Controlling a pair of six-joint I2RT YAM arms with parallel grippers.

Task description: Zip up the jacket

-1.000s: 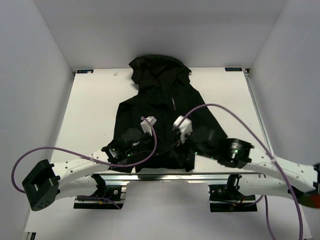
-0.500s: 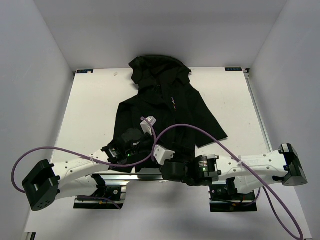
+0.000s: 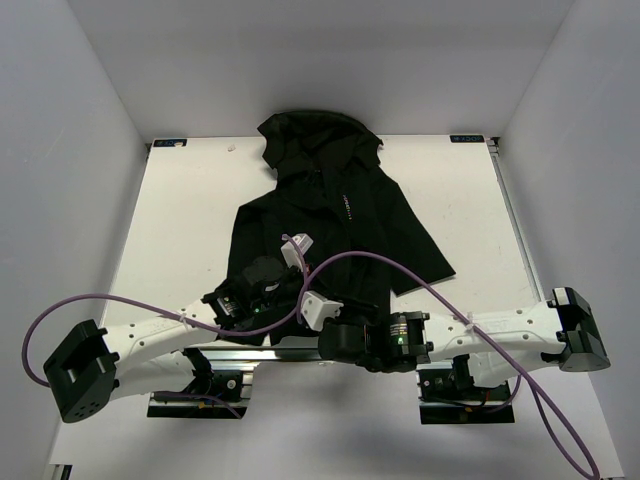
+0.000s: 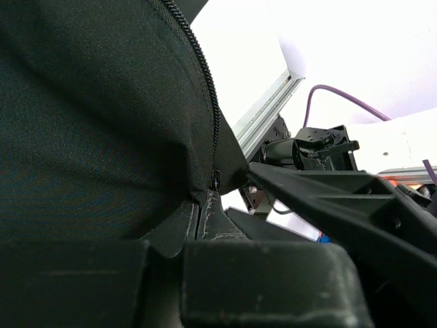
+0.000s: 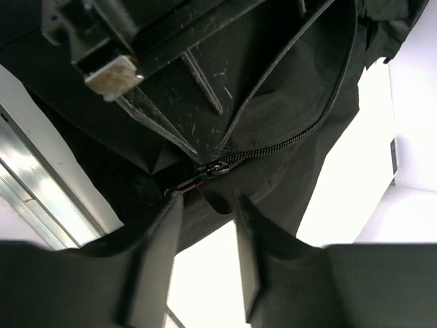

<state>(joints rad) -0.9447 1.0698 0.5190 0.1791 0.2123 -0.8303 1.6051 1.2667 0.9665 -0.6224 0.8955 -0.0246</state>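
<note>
The black jacket (image 3: 330, 215) lies spread out on the white bench (image 3: 190, 220), with its hood (image 3: 315, 135) at the far edge and its hem at the near edge, where both arms meet over it. The left hand (image 4: 198, 229) is closed on the lower corner of the jacket front, pinching the fabric just beside the bottom end of the zipper (image 4: 208, 102), whose teeth run up along the lifted edge. The right hand (image 5: 206, 199) is open, with its two fingers (image 5: 158, 260) apart and pointing at the zipper pull (image 5: 213, 168), which sits just past their tips and is not yet between them. The pull is at the very bottom of the zipper. A purple cable (image 3: 420, 285) loops over the right arm and across the lower part of the jacket.
</note>
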